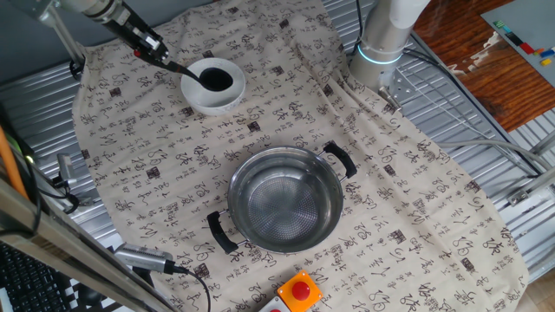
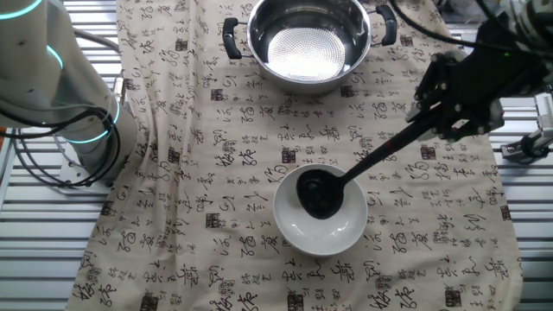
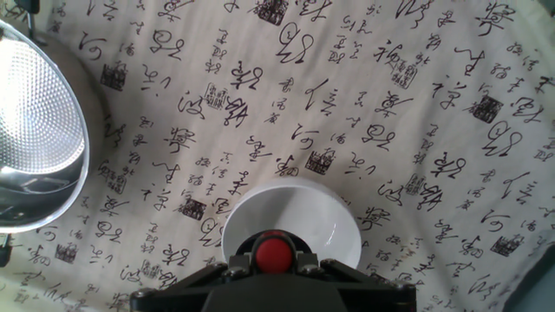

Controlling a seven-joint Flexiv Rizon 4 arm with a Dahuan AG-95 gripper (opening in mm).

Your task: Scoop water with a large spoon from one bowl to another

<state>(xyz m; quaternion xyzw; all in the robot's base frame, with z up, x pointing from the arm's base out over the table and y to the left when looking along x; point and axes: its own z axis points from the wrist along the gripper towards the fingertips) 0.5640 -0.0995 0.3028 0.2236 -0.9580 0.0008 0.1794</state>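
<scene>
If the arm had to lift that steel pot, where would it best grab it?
Probably by a loop handle, coming straight down from above. The pot looks too wide for two fingers to span, and its wall is smooth and round. The two black loops stick out at opposite sides of the rim, thin enough to pinch. The gripper is busy holding the ladle now.

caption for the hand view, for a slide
Red-tipped ladle held in the claw over the white bowl, steel pot at left on the printed cloth.

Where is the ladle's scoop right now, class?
The ladle's scoop sits inside the white bowl, apart from the steel pot; the gripper holds its handle.
</scene>
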